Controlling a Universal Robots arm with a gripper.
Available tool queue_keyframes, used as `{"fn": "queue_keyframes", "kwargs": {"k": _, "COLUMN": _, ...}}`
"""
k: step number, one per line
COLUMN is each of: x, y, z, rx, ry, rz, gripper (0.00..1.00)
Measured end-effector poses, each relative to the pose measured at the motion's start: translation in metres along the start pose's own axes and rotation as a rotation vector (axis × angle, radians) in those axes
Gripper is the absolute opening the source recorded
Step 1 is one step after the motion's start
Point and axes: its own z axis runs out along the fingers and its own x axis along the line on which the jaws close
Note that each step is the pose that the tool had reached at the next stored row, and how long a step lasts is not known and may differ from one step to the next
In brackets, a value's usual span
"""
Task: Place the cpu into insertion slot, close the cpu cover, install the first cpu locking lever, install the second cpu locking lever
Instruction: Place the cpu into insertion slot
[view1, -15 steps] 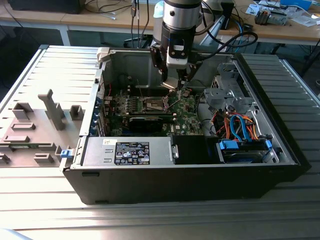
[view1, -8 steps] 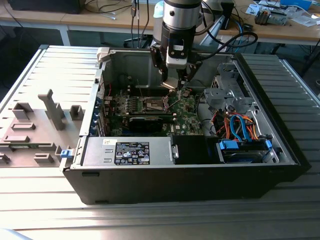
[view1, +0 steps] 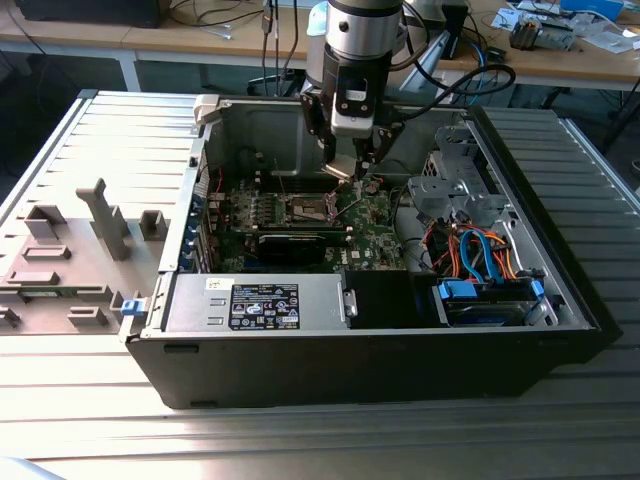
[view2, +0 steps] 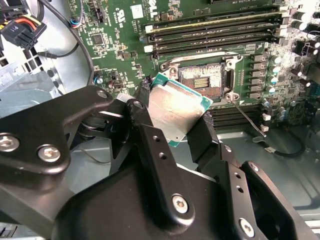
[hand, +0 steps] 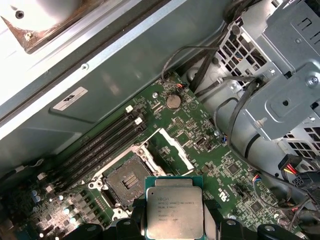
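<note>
While the gripper (view2: 172, 122) clamps it, cpu (hand: 174, 212) flat, square, dull silver, green-rimmed.

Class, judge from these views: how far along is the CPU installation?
Done: nothing seated; the slot is empty, cover up. In hand: the gripper grips the cpu over the board. Left: seating it, closing the cover, both levers.

Arm (view1: 357, 30) hangs near-vertical from above, wrist straight, pale camera block on its front. Gripper (view1: 345, 168) points down. In second wrist view, black fingers (view2: 141, 117) clamp opposite edges of cpu (view2: 176, 112), one finger each side, chip's silver face exposed between them, linkage arms drawn inward.
</note>
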Motion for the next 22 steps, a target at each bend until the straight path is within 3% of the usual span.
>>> {"fn": "queue_keyframes", "kwargs": {"k": 22, "x": 0.0000, "y": 0.0000, "z": 0.0000, "rx": 0.0023, "ry": -0.0040, "rz": 0.036, "gripper": 0.54}}
